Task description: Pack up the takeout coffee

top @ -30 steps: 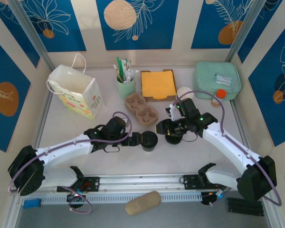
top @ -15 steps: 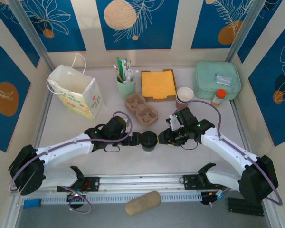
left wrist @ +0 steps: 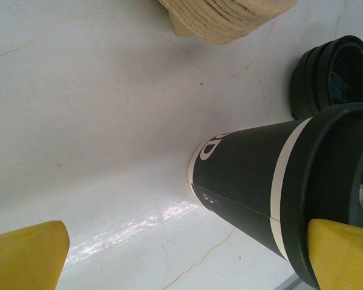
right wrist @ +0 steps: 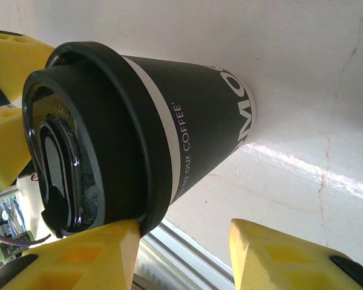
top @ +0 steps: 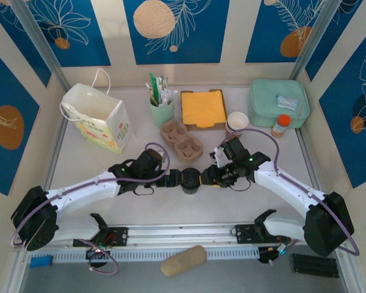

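Observation:
The takeout coffee (top: 191, 180) stands upright at the table's middle: a dark cup with a white band, white lettering and a black lid. My left gripper (top: 178, 179) is at its left side and open wide. In the left wrist view the cup (left wrist: 260, 175) sits toward one yellow fingertip (left wrist: 342, 257), which overlaps the lid edge. My right gripper (top: 203, 177) is at the cup's right side. In the right wrist view one fingertip (right wrist: 85, 257) touches the lid rim of the cup (right wrist: 181, 115). The gap of the right gripper (right wrist: 181, 244) holds nothing.
A pulp cup carrier (top: 181, 139) lies just behind the cup. A stack of loose black lids (left wrist: 336, 75) sits beside it. At the back stand a white paper bag (top: 100, 119), a green utensil cup (top: 161, 111), yellow napkins (top: 202, 108), stacked lidless cups (top: 236, 122) and a green box (top: 279, 102).
My right gripper has moved down beside the cup, and its jaws have narrowed. The left arm and the cup have stayed still.

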You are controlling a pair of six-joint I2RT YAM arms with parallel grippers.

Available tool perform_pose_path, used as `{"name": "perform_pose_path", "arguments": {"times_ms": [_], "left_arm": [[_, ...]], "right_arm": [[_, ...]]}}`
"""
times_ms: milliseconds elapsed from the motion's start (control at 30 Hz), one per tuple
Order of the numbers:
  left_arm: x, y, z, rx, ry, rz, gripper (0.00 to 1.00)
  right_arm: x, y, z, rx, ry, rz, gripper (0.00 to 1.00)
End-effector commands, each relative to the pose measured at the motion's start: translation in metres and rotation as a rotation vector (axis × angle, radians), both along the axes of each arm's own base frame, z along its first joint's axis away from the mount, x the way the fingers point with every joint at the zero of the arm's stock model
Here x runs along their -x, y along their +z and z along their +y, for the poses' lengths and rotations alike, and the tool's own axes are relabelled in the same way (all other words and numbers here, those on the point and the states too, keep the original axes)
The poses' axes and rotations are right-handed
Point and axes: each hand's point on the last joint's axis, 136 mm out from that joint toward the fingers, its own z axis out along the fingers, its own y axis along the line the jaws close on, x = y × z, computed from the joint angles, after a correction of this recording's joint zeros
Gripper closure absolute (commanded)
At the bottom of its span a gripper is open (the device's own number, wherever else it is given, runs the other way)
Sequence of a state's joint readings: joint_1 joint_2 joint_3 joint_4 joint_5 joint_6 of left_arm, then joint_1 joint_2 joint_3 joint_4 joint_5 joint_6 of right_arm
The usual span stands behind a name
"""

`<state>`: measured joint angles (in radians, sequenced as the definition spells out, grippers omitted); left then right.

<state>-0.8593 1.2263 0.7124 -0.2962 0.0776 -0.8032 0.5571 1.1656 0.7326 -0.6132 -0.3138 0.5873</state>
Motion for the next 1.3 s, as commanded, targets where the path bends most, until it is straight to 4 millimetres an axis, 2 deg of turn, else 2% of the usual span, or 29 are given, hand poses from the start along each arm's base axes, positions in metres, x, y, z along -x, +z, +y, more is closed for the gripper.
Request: {"name": "perform_pose_path", "arguments": {"times_ms": [0, 133, 233, 367, 600, 700, 967, 1133, 1267], "left_arm": [[0.006, -0.014, 0.007, -0.049, -0.012, 0.034, 0.00], [0.009, -0.024, 0.008, -0.046, -0.005, 0.057, 0.00], [0.012, -0.033, 0.010, -0.043, 0.003, 0.078, 0.00], [0.013, -0.031, 0.012, -0.046, 0.007, 0.069, 0.00], [0.005, -0.017, 0.010, -0.059, -0.002, 0.032, 0.00], [0.004, -0.013, 0.009, -0.057, -0.005, 0.022, 0.00], [0.000, 0.001, 0.005, -0.036, -0.010, -0.007, 0.00], [-0.005, 0.020, 0.000, 0.002, -0.012, -0.044, 0.00], [-0.010, 0.044, -0.004, 0.047, -0.012, -0.095, 0.01]], "right_arm": [[0.004, -0.017, -0.003, 0.037, -0.015, 0.038, 0.56], [0.011, -0.036, -0.011, 0.076, -0.036, 0.082, 0.56], [0.016, -0.042, -0.014, 0.088, -0.043, 0.108, 0.57], [0.012, -0.026, -0.009, 0.060, -0.036, 0.084, 0.56], [-0.012, 0.023, 0.001, 0.006, -0.009, -0.015, 0.54], [-0.020, 0.038, 0.003, -0.003, -0.005, -0.052, 0.54], [-0.025, 0.048, 0.010, 0.021, 0.044, -0.103, 0.48], [-0.022, 0.053, 0.015, 0.095, 0.100, -0.151, 0.42], [-0.022, 0.056, 0.019, 0.169, 0.137, -0.198, 0.38]]}}
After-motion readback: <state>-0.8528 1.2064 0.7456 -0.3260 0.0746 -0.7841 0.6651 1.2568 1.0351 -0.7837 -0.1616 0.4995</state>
